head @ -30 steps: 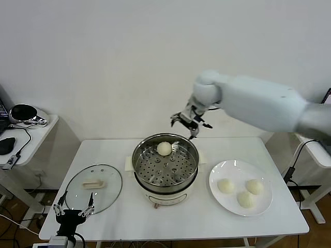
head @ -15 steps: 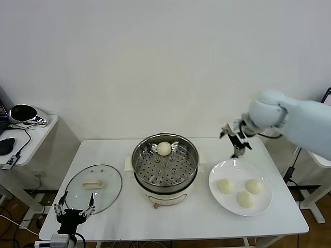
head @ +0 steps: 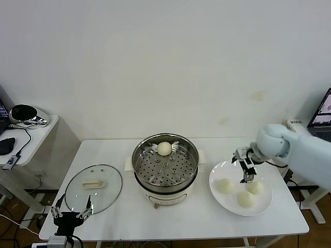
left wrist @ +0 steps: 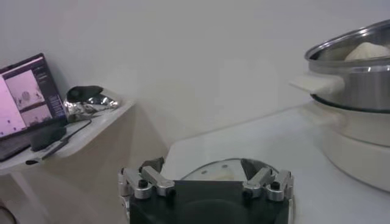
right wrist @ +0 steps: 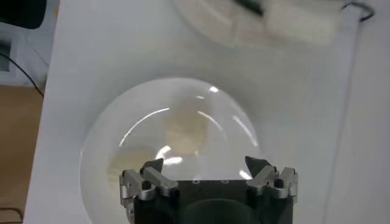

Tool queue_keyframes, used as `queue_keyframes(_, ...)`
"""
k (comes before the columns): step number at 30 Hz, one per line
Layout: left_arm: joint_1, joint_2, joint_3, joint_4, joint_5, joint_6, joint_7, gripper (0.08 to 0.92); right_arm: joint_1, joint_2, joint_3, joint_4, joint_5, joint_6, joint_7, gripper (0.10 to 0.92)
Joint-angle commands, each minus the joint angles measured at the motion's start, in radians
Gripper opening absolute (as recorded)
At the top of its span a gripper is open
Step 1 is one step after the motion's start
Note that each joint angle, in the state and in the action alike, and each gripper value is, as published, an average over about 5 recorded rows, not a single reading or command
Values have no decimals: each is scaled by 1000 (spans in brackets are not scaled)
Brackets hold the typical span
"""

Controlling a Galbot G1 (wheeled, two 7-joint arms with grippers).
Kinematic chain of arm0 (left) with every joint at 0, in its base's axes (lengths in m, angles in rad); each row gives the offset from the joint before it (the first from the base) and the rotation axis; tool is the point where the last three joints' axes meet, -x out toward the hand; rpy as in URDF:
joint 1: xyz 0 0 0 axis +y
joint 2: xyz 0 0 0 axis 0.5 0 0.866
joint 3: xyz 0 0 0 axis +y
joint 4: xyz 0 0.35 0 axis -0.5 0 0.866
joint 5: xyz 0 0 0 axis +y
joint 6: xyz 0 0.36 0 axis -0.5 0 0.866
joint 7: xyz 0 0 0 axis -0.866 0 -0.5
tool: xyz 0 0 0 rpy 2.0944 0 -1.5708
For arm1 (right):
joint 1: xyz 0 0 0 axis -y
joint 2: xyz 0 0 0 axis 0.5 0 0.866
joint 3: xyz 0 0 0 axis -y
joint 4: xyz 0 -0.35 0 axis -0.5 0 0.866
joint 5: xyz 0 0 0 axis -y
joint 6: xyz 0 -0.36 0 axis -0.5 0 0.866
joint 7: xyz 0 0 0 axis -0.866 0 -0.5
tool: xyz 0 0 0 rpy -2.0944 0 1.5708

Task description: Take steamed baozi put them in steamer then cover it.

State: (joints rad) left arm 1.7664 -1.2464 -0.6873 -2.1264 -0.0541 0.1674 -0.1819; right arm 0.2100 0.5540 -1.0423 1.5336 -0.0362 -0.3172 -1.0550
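The steamer point(head: 165, 168) stands mid-table, and one steamed baozi point(head: 164, 149) lies at the far side of its perforated tray. Three more baozi point(head: 225, 186) point(head: 254, 187) point(head: 245, 199) lie on the white plate point(head: 217, 195) to the right. My right gripper point(head: 244, 166) hangs open just above the plate's far side, nothing between its fingers. In the right wrist view the right gripper point(right wrist: 204, 163) is over the plate point(right wrist: 91, 152), with a baozi point(right wrist: 186, 128) straight beneath. My left gripper point(head: 70, 213) waits open at the front left corner.
A glass lid point(head: 77, 199) with a cream handle lies flat left of the steamer, just beyond the left gripper point(left wrist: 204, 165); the left wrist view shows the lid point(left wrist: 225, 170) and the steamer point(left wrist: 353, 70). A side table point(head: 31, 129) with a laptop point(left wrist: 30, 97) stands at far left.
My right arm has swung from above the steamer's far rim to the right and down over the plate, its gripper staying open. The left arm has barely moved.
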Motion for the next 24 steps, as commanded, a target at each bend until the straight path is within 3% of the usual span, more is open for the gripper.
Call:
queue_keyframes(1, 2, -1, -7, -1, 1, 4, 0, 823, -230, 80, 143, -134, -79, 31, 1, 823)
queue_keyframes(11, 5, -2, -19, 9, 2, 1, -1, 823, -261, 182, 164, -226, -88, 38, 28, 823)
queue_keyframes(24, -6, -2, -16, 19, 3, 0, -2, 823, -280, 208, 186, -257, -120, 27, 31, 815)
